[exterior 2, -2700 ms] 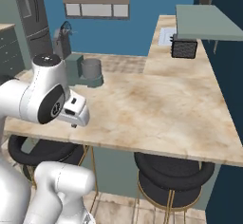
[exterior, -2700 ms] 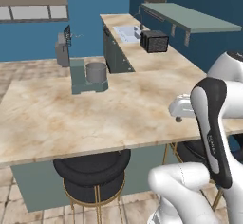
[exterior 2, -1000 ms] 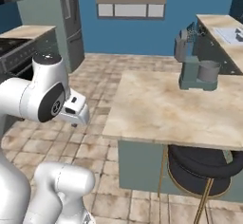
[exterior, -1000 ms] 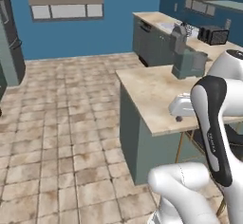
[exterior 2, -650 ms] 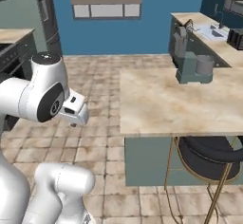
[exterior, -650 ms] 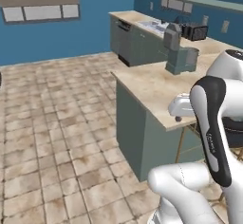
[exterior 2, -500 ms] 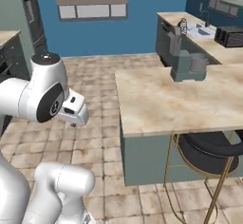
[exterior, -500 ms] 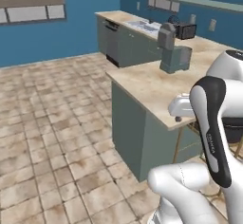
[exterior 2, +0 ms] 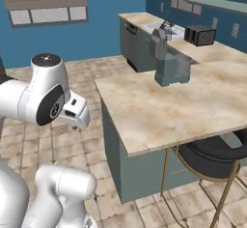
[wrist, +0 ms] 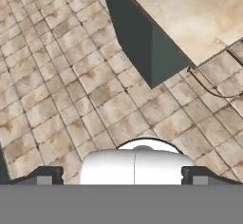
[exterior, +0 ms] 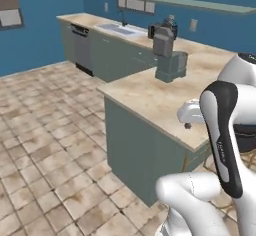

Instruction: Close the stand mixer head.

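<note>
The small teal-green stand mixer (exterior: pixel 170 71) (exterior 2: pixel 168 73) stands on the beige island counter (exterior: pixel 150 97) (exterior 2: pixel 173 108), with its grey bowl (exterior: pixel 179 62) (exterior 2: pixel 183 67) on the base. Its dark grey head (exterior: pixel 162 43) (exterior 2: pixel 159 42) is tilted up, and the thin wire whisk (exterior 2: pixel 167 27) sticks out above the bowl. My gripper (wrist: pixel 122 176) hangs over the tiled floor beside the island's corner, far short of the mixer. It is open, its fingertips (wrist: pixel 45 175) wide apart with nothing between them.
A black toaster (exterior 2: pixel 199 35) sits on the back counter behind the mixer, near a sink (exterior: pixel 117 28). A dark dishwasher (exterior: pixel 82 50) fronts that counter. A black stool (exterior 2: pixel 212 157) stands under the island's near edge. Open tiled floor (exterior: pixel 45 145) lies to the left.
The whole picture has shifted because the base has driven and turned. The island and mixer now lie further to the right. The arm holds the same pose, and the mixer head is unchanged.
</note>
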